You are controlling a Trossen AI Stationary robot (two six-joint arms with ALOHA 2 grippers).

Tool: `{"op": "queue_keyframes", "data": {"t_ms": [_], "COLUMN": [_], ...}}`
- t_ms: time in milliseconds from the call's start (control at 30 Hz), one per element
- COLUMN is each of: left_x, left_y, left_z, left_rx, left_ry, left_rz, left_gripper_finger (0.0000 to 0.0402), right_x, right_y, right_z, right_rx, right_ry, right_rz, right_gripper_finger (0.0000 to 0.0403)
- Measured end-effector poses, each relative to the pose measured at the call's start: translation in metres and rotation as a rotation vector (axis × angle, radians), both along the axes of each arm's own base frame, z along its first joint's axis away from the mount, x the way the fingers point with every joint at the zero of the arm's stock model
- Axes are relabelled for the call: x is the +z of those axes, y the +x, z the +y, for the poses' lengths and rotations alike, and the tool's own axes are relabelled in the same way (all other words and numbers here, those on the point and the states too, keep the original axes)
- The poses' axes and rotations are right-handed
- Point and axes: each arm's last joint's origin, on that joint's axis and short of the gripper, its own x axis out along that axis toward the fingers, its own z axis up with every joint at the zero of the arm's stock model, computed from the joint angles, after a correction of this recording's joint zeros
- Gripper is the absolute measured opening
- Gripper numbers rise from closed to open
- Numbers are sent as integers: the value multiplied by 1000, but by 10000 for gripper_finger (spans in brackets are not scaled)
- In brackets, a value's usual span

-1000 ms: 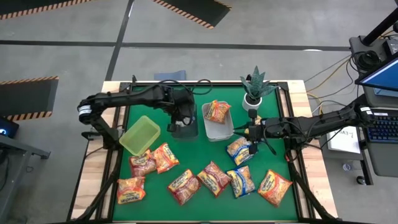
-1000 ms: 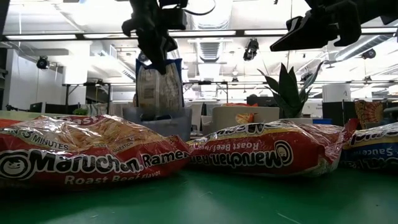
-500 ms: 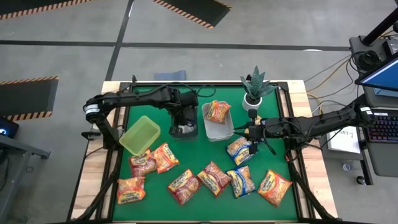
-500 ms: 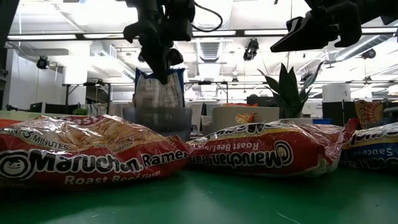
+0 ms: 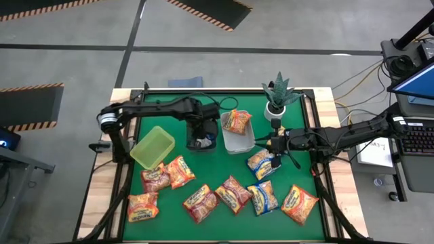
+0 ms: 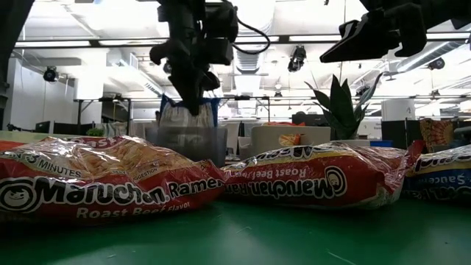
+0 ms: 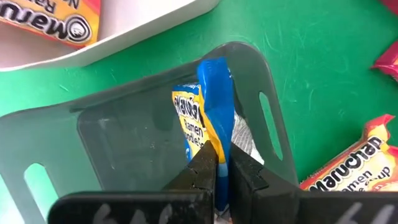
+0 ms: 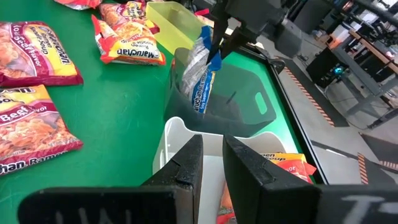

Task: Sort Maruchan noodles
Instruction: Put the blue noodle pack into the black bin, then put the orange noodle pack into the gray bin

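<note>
left gripper [image 7: 216, 167] now lower than a second ago, clamped on blue-and-yellow packet [image 7: 210, 109] reading "Ramen", standing on edge half inside dark bin [image 5: 201, 134]; right gripper [image 8: 211, 163] nearly closed, empty, over white bin [image 5: 237, 139]; front red packets [image 6: 110, 184] read "Maruchan Ramen Roast Beef flavor".

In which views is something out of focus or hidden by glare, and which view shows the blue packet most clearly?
Low view: ceiling lights glare bright, the dark bin and blue packet behind the sharp red packets look soft. Left wrist view: the blue packet is sharpest, pinched by the left gripper, though its fingers are blurred. Right wrist view: the near fingers are blurred. High view: even light, no glare.
</note>
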Motion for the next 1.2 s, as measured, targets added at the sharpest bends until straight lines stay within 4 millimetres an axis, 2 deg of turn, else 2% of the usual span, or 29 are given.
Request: {"op": "queue_keyframes", "data": {"t_ms": [167,367,733,967,1200], "left_x": [-5,-6,-4,4,26], "left_y": [2,3,6,2,-7], "left_z": [0,-1,-23,-30,-38], "left_rx": [40,91,77,106,155], "left_ry": [-12,-24,-33,-42,-57], "left_rz": [14,19,18,6,-26], "left_gripper_finger": [4,35,66,67,67], "right_x": [0,0,0,0,-1], "right_y": [0,0,0,0,0], "right_z": [0,0,0,0,0], "right_rx": [0,0,0,0,-2], "right_ry": [0,0,0,0,4], "right_rz": [0,0,-1,-1,6], "right_gripper_finger": [52,52,52,52,52]}}
